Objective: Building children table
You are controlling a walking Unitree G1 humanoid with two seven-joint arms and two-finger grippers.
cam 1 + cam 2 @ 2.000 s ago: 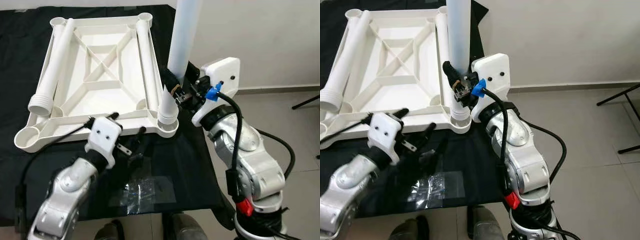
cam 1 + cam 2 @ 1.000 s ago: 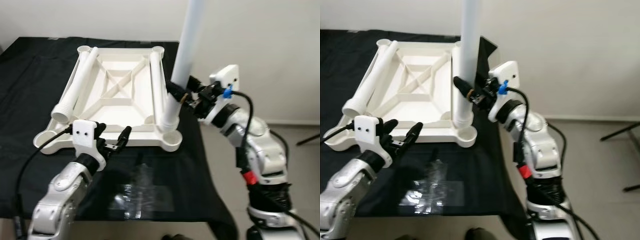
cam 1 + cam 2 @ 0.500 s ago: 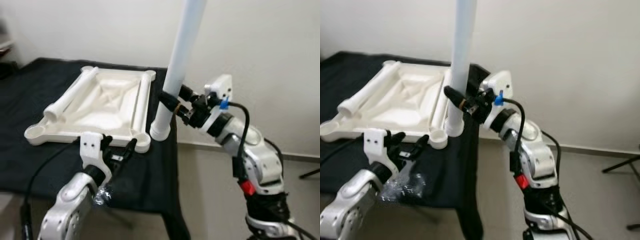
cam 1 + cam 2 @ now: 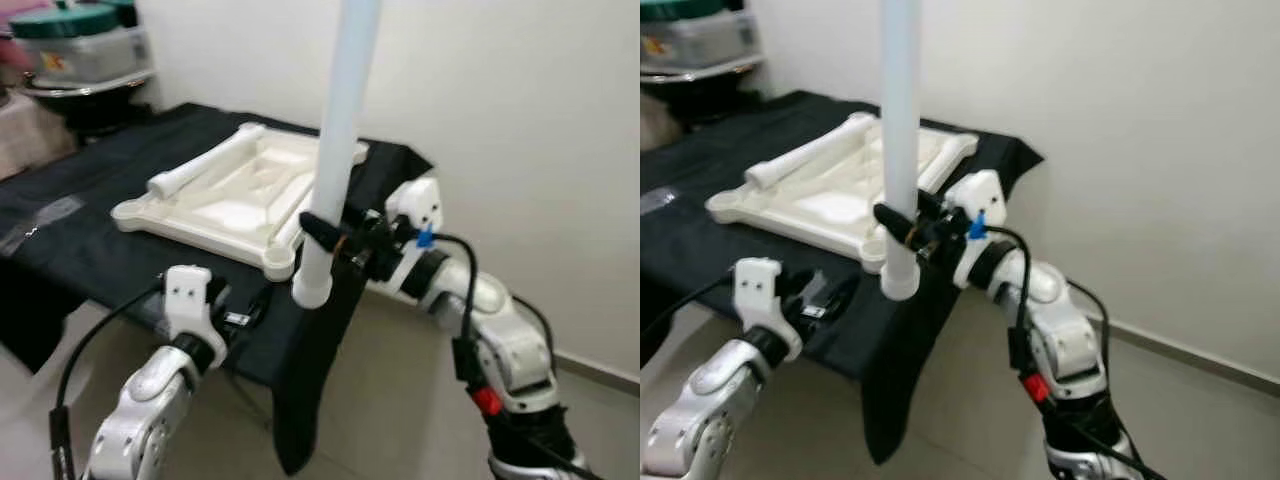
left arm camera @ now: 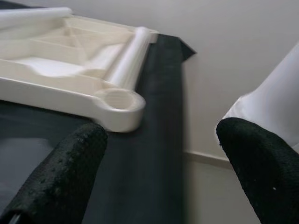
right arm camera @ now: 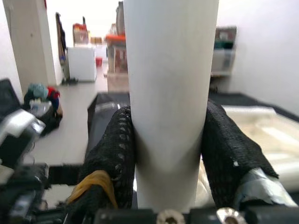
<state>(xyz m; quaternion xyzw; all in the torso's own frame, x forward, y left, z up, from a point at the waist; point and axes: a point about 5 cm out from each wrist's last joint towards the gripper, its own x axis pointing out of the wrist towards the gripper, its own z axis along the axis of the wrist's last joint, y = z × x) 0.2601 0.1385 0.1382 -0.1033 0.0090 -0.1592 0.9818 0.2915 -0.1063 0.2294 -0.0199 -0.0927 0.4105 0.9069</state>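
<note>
Leg held off the socket; alignment needed before seating.
Eye views: right tool (image 4: 335,232) clamped on upright white leg (image 4: 335,140), just off the worktop (image 4: 60,250) near corner. Left wrist view: left tool (image 5: 159,163) fingers apart, corner socket (image 5: 117,99) of upturned tabletop (image 4: 235,190) vacant. Right wrist view: fingers (image 6: 117,144) grip squarely; judged: centre, keep plumb.

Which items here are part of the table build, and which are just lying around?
Part of the job:
- white table leg, upright, held in the right pincer
- white tabletop, upside down on the black cloth, two legs lying on it
- left pincer, open

Lying about:
- green-lidded container on the shelf behind
</note>
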